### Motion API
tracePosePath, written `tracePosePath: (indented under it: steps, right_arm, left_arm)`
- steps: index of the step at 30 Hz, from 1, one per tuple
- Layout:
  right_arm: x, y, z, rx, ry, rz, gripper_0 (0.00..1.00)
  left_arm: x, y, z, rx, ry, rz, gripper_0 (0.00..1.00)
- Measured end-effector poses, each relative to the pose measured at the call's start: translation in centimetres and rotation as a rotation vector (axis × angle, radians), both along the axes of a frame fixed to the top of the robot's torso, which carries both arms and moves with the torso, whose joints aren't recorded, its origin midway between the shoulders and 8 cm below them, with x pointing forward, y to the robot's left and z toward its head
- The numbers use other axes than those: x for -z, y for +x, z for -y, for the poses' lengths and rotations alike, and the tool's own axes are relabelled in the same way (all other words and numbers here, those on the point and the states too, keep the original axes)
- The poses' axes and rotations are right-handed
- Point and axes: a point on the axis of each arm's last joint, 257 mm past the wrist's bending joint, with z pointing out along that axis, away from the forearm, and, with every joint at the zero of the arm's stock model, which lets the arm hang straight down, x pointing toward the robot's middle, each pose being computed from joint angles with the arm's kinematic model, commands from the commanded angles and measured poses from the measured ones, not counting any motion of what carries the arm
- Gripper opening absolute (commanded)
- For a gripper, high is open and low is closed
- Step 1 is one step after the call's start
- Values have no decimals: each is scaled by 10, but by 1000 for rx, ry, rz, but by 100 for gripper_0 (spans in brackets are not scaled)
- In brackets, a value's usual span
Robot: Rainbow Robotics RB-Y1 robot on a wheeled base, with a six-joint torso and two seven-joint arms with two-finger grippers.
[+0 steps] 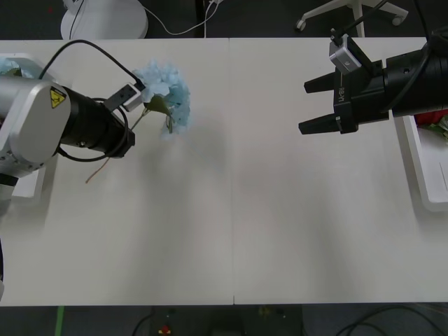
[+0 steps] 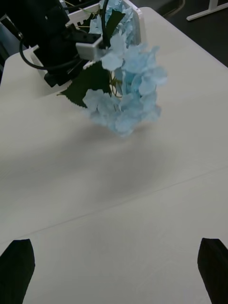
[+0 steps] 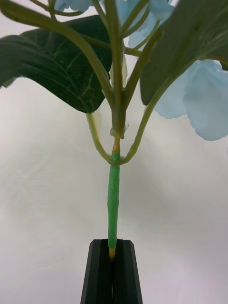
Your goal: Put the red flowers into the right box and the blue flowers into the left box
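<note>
Along the lower part of the front view the white table (image 1: 231,231) lies bare, from its near edge up to the middle, so there is plenty of open room there. Higher up at the left, the left gripper (image 3: 113,254) is clamped on the green-wrapped stem (image 3: 113,199) of a blue flower (image 1: 166,91), its two black fingers pressed together around the stem's middle; the pale-blue head hangs clear above the tabletop, with a broad dark leaf (image 3: 61,66) just behind it. At the far left edge of the frame, partly hidden under the left arm, sits the left box (image 1: 31,183), and a little pale blue shows at its upper end, likely flowers already inside. On the right, the right gripper (image 1: 316,105) hovers over the table with its jaws spread wide and nothing in them; the right box (image 1: 420,168) lies at the right edge, with red showing just beyond the arm. The step in hand looks like carrying this blue flower to the left box. The next move calls for swinging the bloom leftward over the raised rim and lowering it before letting go, minding the near rim beneath the arm.
</note>
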Motion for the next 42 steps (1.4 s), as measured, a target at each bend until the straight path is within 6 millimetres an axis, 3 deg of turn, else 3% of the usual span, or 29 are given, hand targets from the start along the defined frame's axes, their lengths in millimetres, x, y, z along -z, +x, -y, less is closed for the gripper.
tracePosePath:
  steps: [4,9,12,19,24,32,36,42]
  right_arm:
    - [0,0,0,0,0,0,99]
    - [0,0,0,0,0,0,99]
    - [0,0,0,0,0,0,99]
    - [0,0,0,-1,0,0,99]
    - [0,0,0,-1,0,0,99]
    - [0,0,0,-1,0,1,99]
    - [0,0,0,-1,0,1,99]
    - [0,0,0,-1,0,1,99]
  left_arm:
    - [-46,9,-45,-115,-87,60,0]
    - [-97,15,-135,-308,-166,176,0]
    - [-115,9,-193,-397,-109,238,0]
    - [-144,-5,-284,-514,90,328,0]
    - [-135,-4,-329,-587,119,330,0]
    - [-81,-11,-383,-675,145,218,0]
    - [-62,-16,-391,-694,148,162,0]
    - [-32,-21,-388,-676,183,87,1]
